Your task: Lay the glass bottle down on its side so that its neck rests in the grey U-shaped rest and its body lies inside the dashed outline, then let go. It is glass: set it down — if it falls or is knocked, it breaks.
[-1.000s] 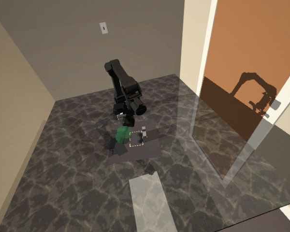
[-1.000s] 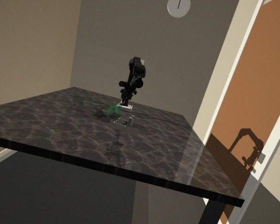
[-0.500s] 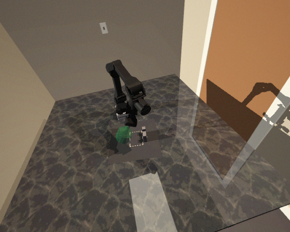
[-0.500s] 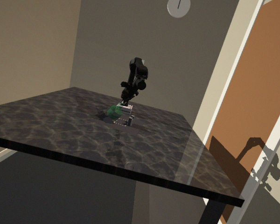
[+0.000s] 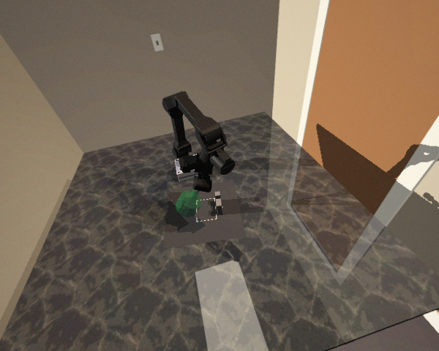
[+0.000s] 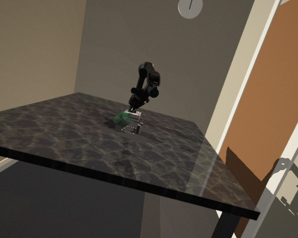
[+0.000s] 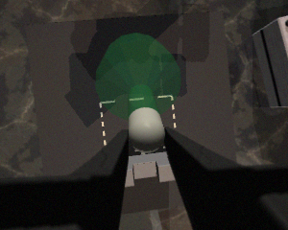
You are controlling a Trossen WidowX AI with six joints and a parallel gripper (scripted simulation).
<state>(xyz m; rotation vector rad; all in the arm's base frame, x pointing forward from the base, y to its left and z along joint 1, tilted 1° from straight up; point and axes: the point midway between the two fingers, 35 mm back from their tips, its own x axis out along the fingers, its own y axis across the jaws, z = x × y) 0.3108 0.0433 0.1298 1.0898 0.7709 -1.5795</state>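
Matte black arm, blocky links, cylindrical joints.

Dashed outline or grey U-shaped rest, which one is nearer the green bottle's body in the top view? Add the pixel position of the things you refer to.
The dashed outline (image 5: 196,211): its edge meets the green body (image 5: 187,204), while the grey rest (image 5: 217,199) stands beyond its far side.

So from the top view, going by the outline: rest at its right edge, bottle on its left side, box behind and left. Outline's on the mat, mat's on the worktop.
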